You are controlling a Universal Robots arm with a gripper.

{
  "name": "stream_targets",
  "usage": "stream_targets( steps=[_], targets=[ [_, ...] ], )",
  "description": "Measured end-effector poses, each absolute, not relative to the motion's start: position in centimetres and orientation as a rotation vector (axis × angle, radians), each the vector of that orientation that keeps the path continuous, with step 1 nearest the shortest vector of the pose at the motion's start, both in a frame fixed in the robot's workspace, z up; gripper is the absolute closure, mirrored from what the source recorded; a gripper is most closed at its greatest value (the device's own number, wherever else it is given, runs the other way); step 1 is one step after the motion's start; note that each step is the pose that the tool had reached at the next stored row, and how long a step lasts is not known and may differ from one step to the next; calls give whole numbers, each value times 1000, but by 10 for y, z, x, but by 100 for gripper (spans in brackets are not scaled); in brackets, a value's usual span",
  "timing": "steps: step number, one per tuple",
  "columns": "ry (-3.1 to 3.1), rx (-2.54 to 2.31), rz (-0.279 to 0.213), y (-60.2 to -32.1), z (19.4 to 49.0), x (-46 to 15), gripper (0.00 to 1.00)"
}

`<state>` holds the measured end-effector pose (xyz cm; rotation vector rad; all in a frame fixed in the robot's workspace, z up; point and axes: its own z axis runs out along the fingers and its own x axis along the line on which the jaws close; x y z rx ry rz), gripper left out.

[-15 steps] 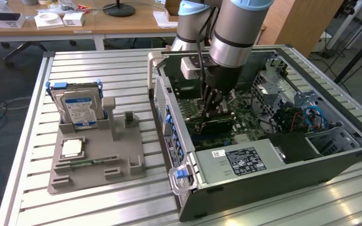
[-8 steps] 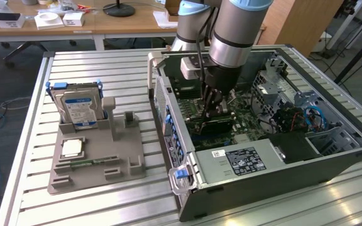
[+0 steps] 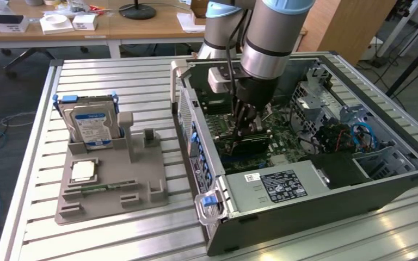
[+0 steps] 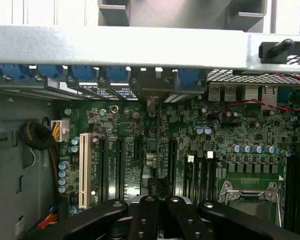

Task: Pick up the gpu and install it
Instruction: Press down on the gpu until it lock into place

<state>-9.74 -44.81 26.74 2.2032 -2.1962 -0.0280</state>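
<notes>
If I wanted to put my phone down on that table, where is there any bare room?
Bare slats lie in front of the grey holder, along the table edge, and behind the hard drive. Inside the computer case it is crowded: the gripper sits over the motherboard.

arm upright, pincer (image 3: 244, 126) shut, pointing down

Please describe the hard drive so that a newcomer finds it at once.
To the exterior view's left of the open computer case, a grey holder lies on the slatted table. The hard drive stands upright at its far end: silver, blue-labelled, taller than everything else on it.
</notes>
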Motion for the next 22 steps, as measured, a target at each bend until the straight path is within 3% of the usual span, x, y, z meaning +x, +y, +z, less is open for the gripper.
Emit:
stream_targets(
  steps=[22],
  targets=[
    [-2197,2204,-28,-450,269,-97,90]
  ],
)
